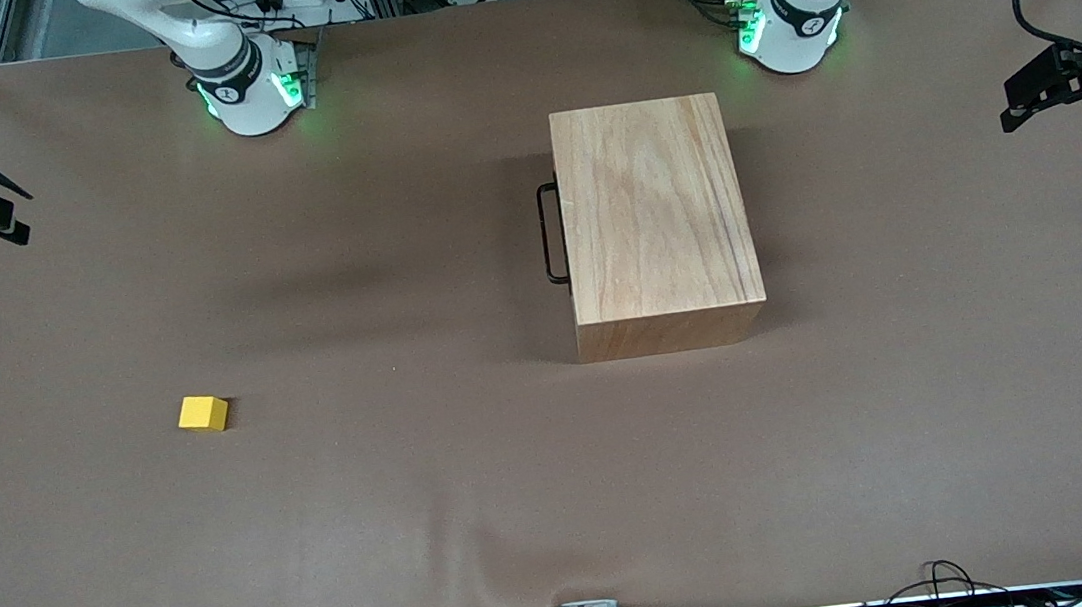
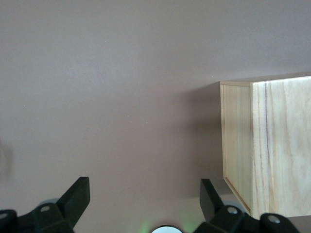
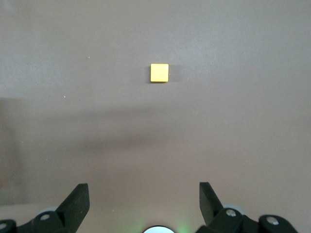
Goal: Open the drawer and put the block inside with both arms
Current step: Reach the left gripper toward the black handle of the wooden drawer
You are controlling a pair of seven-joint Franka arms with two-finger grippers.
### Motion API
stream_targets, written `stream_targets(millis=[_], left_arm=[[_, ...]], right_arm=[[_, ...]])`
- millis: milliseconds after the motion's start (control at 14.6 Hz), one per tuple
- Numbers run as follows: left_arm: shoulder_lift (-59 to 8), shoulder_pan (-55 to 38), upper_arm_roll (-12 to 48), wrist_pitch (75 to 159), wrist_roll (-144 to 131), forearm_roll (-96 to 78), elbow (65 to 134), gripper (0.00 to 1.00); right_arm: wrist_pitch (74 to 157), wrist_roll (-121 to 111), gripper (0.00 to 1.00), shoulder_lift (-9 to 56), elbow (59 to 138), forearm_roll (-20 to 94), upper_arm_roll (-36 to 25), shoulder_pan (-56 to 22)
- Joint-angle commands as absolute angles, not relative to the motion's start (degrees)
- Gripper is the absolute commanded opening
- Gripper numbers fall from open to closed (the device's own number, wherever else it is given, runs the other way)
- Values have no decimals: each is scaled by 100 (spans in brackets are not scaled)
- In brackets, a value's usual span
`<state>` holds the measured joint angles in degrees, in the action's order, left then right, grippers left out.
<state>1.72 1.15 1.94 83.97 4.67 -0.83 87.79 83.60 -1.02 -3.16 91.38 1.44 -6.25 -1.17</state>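
- No brand name, label or legible writing shows on the block, the wooden box or the table; small dark marks on the green-lit arm bases are too small to read.
- The wooden box stands toward the left arm's end of the table, its plain top grain facing up.
- The drawer is pushed in; only its black wire loop handle shows, sticking out from the box side that faces the right arm's end of the table.
- The block, a small yellow cube, lies on the bare brown table toward the right arm's end, nearer to the front camera than the box and well apart from it.
- The right gripper hangs high over the table with its fingers spread wide and holding nothing; in the right wrist view the block lies on the table well apart from the fingertips, roughly in line with the gap between them.
- The left gripper also hangs high, fingers spread wide and empty, over bare table just beside the box; a corner of the box appears in the left wrist view, close to one fingertip but lower down on the table.
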Motion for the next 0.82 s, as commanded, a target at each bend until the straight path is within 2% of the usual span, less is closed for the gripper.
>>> stream_targets(millis=[0, 412, 755], left_arm=[[123, 149, 202, 8279, 641, -9, 8657, 100], [44, 79, 220, 8271, 607, -18, 8675, 100], [-123, -368, 457, 8271, -77, 0, 8649, 100]], right_arm=[[8279, -88, 100, -404, 9167, 79, -554, -53], [8244, -97, 100, -396, 9246, 79, -571, -44], [8384, -88, 100, -369, 9255, 88, -580, -35]])
